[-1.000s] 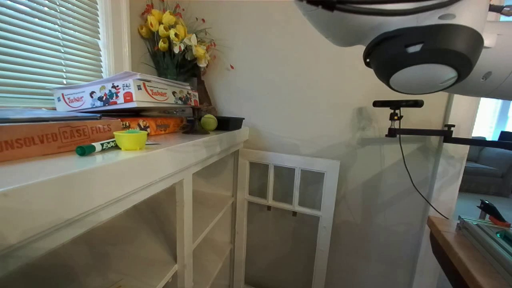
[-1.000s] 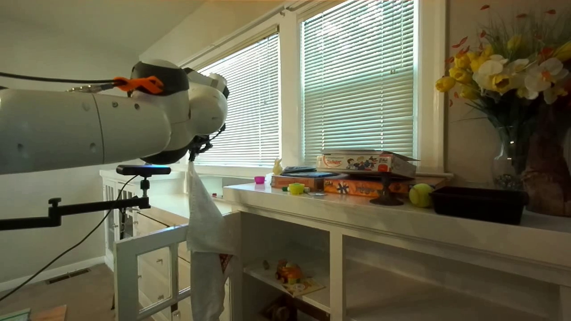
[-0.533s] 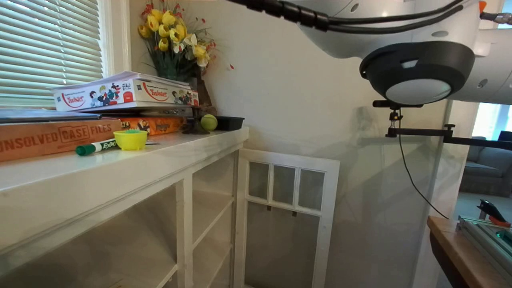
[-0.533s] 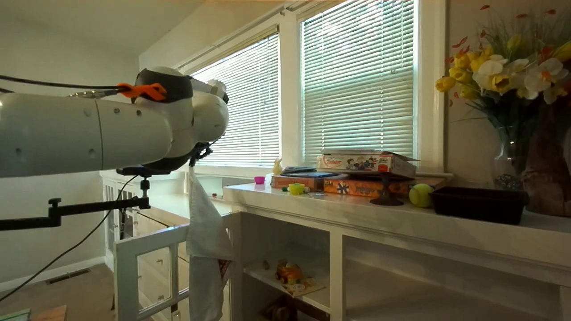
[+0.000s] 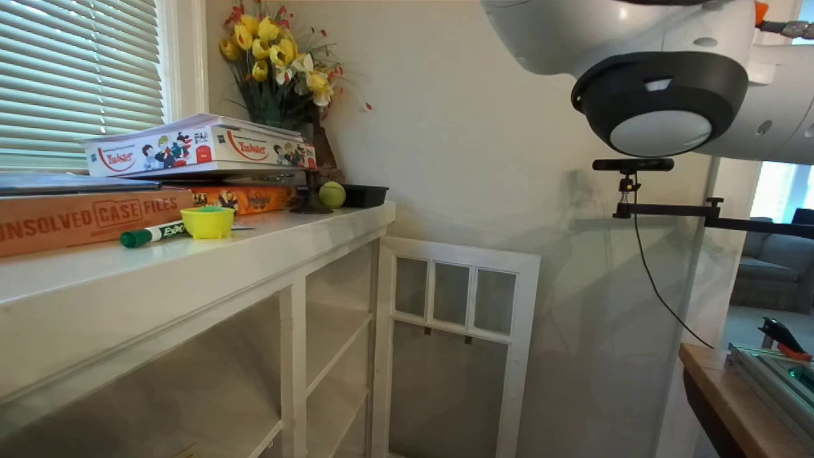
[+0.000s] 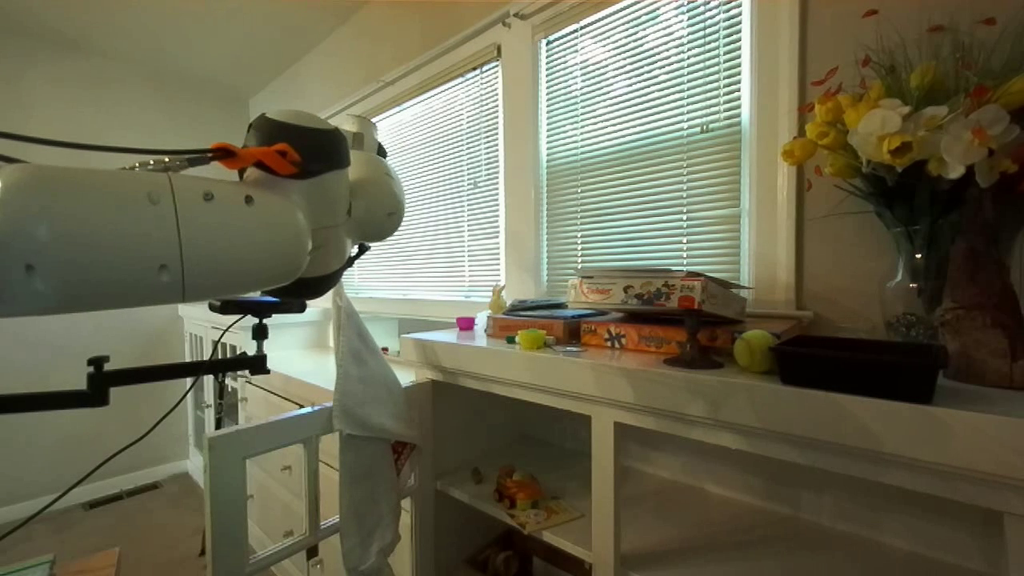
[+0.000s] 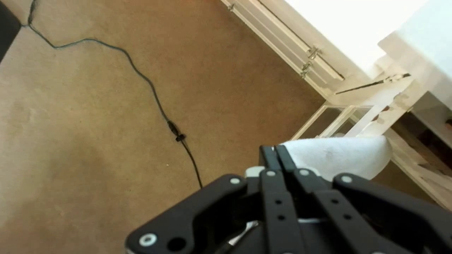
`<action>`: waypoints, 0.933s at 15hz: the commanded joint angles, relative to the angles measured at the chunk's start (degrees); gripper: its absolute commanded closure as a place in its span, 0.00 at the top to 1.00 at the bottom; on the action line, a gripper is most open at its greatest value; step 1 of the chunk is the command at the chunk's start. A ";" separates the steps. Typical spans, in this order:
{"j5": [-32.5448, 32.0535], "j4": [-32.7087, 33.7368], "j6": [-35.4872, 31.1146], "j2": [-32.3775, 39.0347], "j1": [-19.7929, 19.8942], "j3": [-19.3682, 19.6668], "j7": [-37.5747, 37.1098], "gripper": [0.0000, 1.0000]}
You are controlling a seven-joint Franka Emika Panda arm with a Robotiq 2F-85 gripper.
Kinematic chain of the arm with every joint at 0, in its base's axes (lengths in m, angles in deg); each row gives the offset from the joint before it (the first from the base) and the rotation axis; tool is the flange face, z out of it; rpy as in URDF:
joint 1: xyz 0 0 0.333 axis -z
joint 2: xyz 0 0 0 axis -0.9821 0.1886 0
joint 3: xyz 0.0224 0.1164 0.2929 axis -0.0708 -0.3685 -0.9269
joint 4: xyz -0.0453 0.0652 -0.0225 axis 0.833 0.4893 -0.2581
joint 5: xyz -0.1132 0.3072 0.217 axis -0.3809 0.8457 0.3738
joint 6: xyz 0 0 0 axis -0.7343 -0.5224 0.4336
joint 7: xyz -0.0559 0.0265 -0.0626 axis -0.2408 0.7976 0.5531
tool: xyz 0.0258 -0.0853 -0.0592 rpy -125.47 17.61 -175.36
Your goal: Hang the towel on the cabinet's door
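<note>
Just below the pincer (image 7: 275, 155), the pale towel (image 6: 366, 392) — long, limp, its upper end tight in that clenched grip.

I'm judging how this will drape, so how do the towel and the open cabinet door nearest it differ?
The towel is limp cloth hanging from the closed gripper; the cabinet door is a straight-edged, paned frame, swung open. The towel narrows toward its top; the cabinet door has a straight top edge. Both look pale.
</note>
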 commanded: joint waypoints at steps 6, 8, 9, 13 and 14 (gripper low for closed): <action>4.36 -6.78 -17.71 -15.78 2.44 13.65 1.60 0.01; 3.59 -6.92 -21.96 -19.46 1.78 16.88 1.61 0.01; 3.33 -7.40 -24.23 -20.32 1.64 17.80 1.61 0.01; 2.79 -0.54 -35.38 -25.67 -1.63 26.02 1.88 0.01; 4.72 3.60 -38.37 -26.61 -3.18 29.23 2.99 0.01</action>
